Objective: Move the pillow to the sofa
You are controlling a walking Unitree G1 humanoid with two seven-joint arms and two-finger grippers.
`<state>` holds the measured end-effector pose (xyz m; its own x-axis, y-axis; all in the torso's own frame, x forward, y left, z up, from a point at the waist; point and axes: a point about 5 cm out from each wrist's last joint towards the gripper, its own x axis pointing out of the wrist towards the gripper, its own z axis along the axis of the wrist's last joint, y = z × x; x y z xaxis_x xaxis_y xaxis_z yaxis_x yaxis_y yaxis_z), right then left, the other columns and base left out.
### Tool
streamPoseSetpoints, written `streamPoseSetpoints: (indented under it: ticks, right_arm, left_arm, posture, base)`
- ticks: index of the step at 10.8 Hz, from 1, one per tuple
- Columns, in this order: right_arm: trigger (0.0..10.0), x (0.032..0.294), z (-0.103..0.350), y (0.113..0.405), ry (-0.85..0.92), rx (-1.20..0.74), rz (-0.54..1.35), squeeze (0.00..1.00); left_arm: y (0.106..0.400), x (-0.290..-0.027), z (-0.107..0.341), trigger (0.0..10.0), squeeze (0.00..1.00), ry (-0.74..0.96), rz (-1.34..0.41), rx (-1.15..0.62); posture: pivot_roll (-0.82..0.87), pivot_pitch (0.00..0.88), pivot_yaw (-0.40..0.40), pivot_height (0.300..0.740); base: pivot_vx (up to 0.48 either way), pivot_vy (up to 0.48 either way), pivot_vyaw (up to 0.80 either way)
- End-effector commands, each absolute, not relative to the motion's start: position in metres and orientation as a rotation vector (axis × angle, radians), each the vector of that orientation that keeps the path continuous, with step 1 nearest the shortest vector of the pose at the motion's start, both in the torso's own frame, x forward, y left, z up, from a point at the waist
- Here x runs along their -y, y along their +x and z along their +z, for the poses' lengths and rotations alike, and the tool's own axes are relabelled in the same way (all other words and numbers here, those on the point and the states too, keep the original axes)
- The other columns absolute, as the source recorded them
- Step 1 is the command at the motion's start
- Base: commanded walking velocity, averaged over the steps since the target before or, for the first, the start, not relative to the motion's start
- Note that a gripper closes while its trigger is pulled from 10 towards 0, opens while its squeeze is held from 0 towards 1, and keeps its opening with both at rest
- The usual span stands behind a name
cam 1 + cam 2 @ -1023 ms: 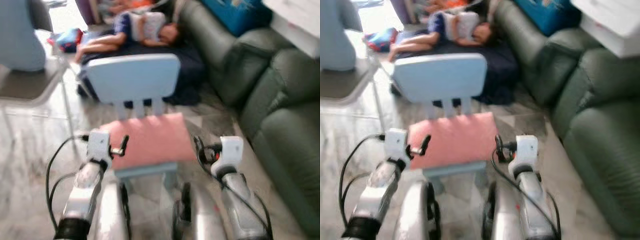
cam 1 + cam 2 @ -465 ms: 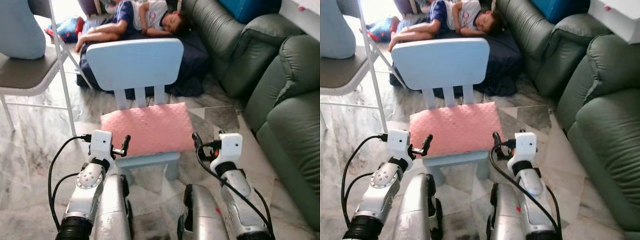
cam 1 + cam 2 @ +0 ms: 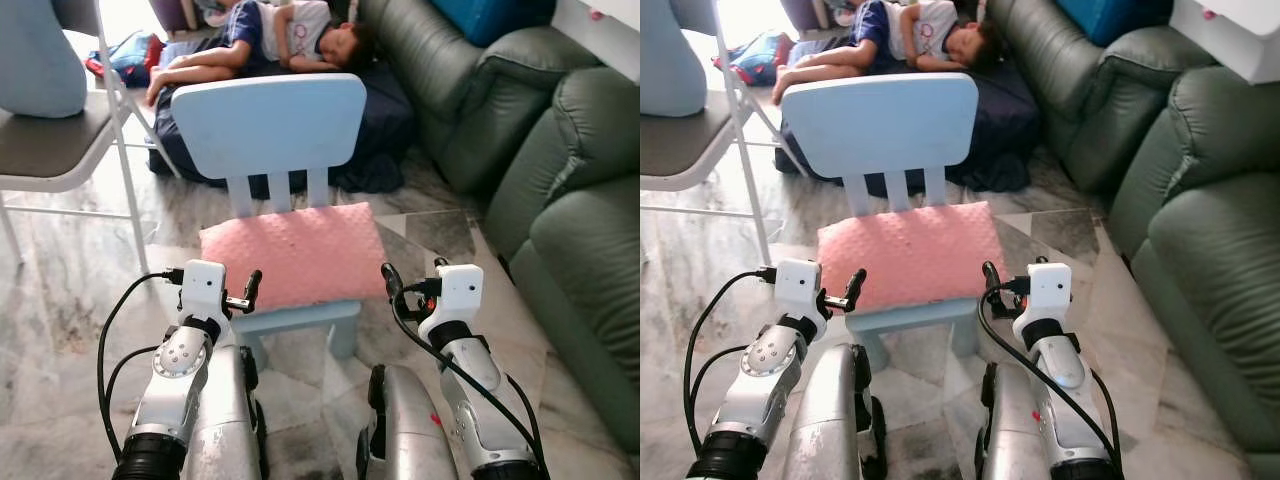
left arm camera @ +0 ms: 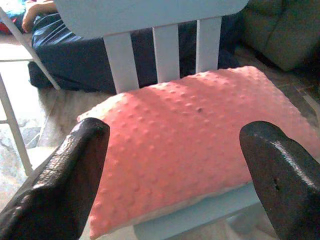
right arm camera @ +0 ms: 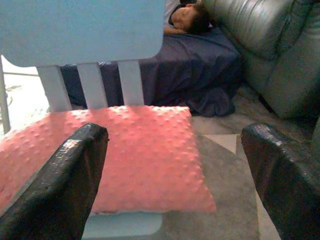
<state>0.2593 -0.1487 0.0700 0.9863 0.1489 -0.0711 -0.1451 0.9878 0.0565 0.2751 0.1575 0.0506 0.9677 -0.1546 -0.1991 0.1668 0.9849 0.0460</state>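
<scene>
A pink dotted pillow (image 3: 292, 255) lies flat on the seat of a small light-blue chair (image 3: 265, 125). The dark green sofa (image 3: 590, 210) runs along the right side. My left gripper (image 3: 243, 293) hovers open just short of the pillow's near left corner. Level with the near right corner, my right gripper (image 3: 412, 283) is open too, beside the seat. In the left wrist view the pillow (image 4: 190, 135) spans the gap between the two black fingers (image 4: 55, 185). The right wrist view has the pillow (image 5: 125, 155) towards one finger (image 5: 60, 185) and floor towards the other.
A person (image 3: 270, 35) lies asleep on a dark blue mattress (image 3: 385, 110) behind the chair. A metal folding chair (image 3: 55, 150) with a pale blue cushion (image 3: 40, 55) stands at the left. Marble floor (image 3: 60, 310) surrounds the small chair. A white box (image 3: 1230, 35) sits above the sofa.
The blurred view has steadied and shifted a little as the camera moved. Both grippers hold the same open pose before the chair; the pillow has not moved.
</scene>
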Motion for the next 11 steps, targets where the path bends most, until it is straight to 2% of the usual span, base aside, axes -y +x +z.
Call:
streamPoseSetpoints:
  ticks: [1, 5, 11]
  right_arm:
    - [10.0, 0.1495, 0.0688, 0.2589, 0.058, -0.080, 0.149, 0.00]
    - [10.0, 0.1494, 0.0701, 0.2591, 0.057, -0.078, 0.157, 0.00]
    - [10.0, 0.1474, 0.0712, 0.2606, 0.045, -0.076, 0.184, 0.00]
  left_arm:
    - [0.2753, -0.1573, 0.0513, 10.0, 0.00, 0.068, -0.162, -0.195]
    - [0.2765, -0.1541, 0.0539, 10.0, 0.00, 0.040, -0.188, -0.173]
    - [0.2764, -0.1524, 0.0533, 10.0, 0.00, 0.028, -0.206, -0.172]
  posture:
    - [-0.07, 0.171, -0.014, 0.585]
    - [-0.07, 0.174, -0.019, 0.585]
    - [-0.07, 0.174, -0.023, 0.585]
  base:
    - [0.000, 0.000, 0.00]
    - [0.000, 0.000, 0.00]
    - [0.390, 0.000, 0.00]
